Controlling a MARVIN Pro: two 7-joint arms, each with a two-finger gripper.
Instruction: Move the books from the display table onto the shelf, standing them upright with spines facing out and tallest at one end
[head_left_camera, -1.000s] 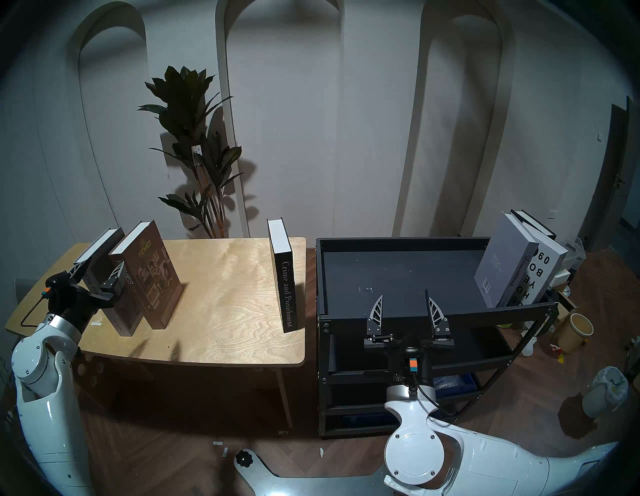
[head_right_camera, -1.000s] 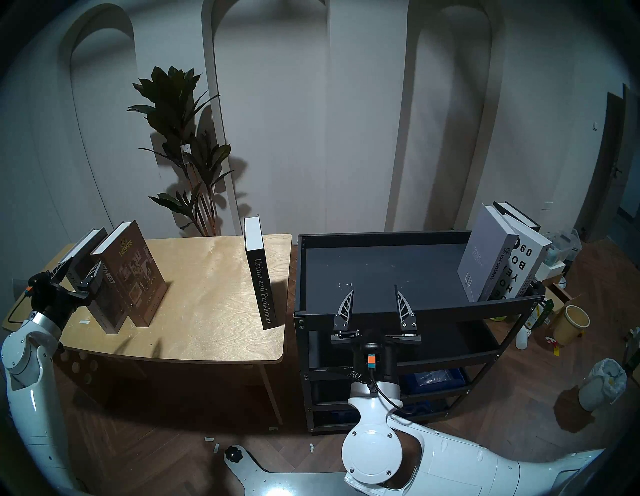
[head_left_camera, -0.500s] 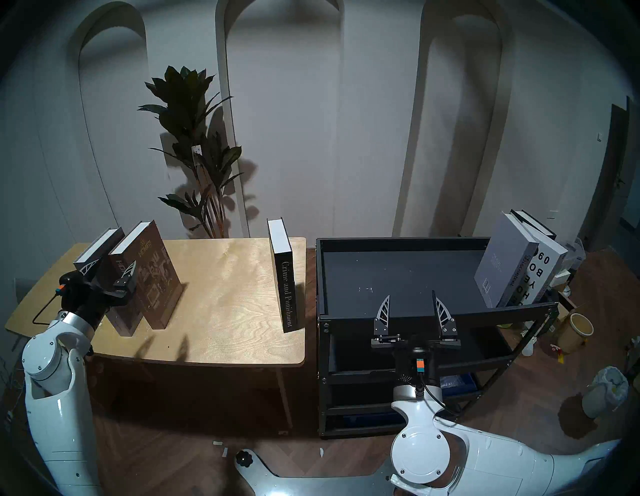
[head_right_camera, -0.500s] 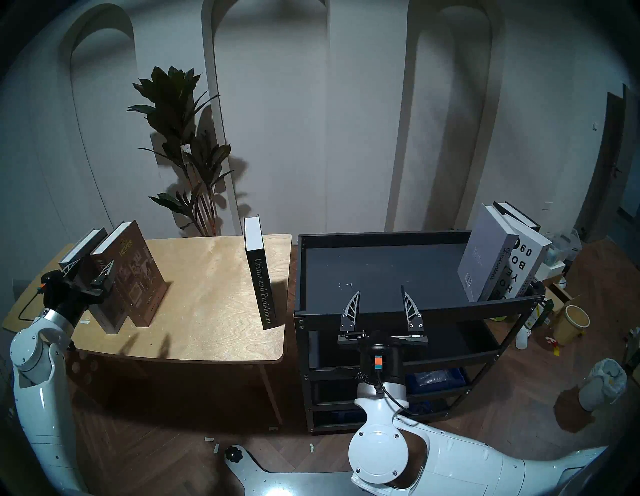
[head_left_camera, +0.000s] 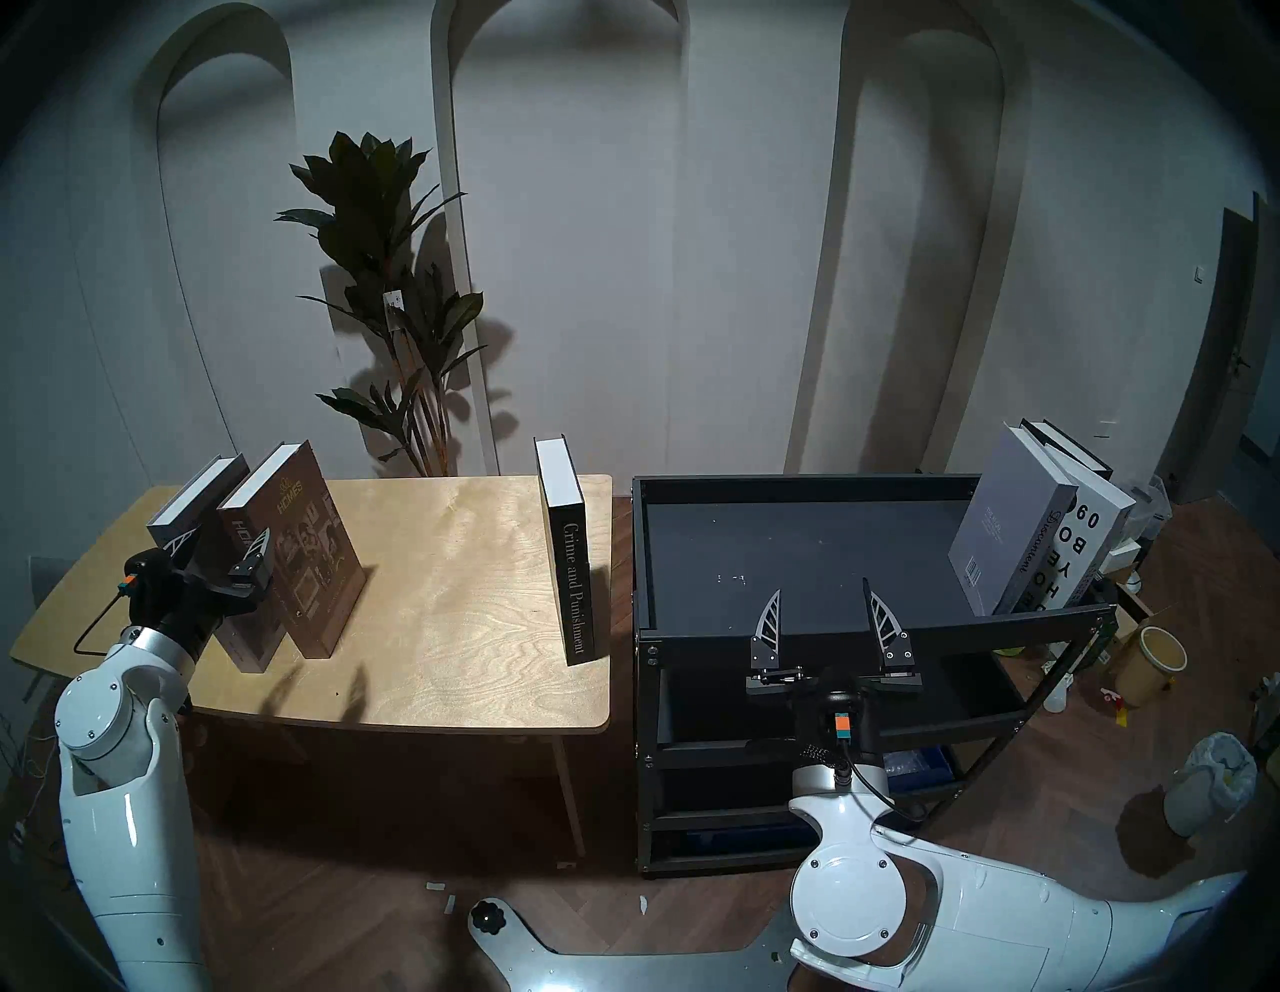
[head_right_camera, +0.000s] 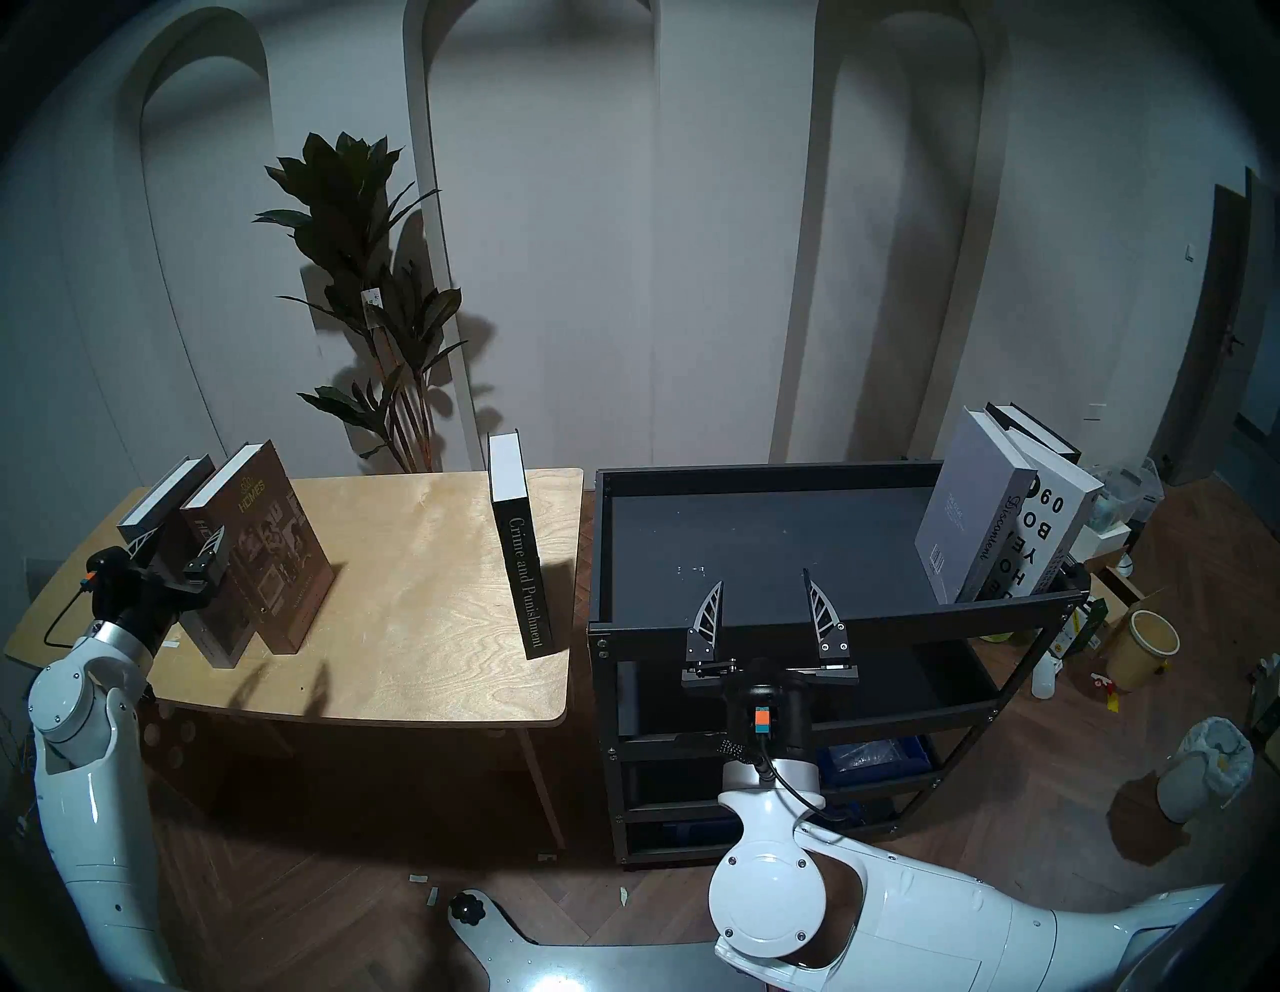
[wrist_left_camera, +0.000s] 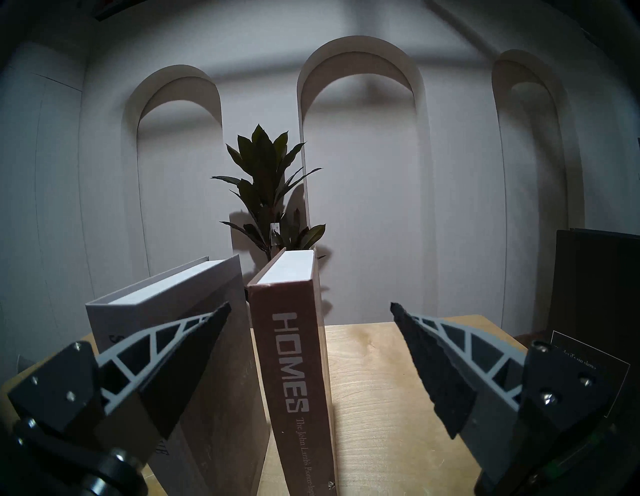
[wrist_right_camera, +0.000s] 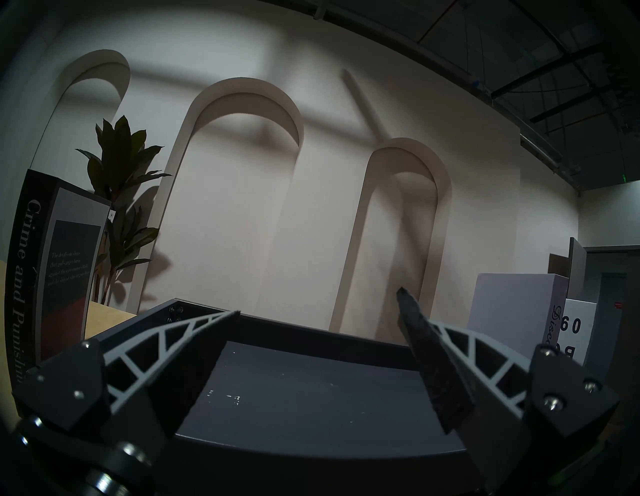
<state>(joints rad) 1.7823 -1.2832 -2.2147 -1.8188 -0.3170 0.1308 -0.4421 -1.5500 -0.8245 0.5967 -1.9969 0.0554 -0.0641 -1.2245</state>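
Homes book (wrist_left_camera: 294, 374) btwn wide-open left end effector (wrist_left_camera: 310, 308) fingers, untouched; right end effector (wrist_right_camera: 318, 301) open, empty.

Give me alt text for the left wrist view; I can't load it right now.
The open left gripper faces the spine of the brown "Homes" book, standing upright on the plywood table, its jaws wide and touching nothing. A grey book leans just left of it, behind the left finger; a potted plant and arched white wall lie beyond.
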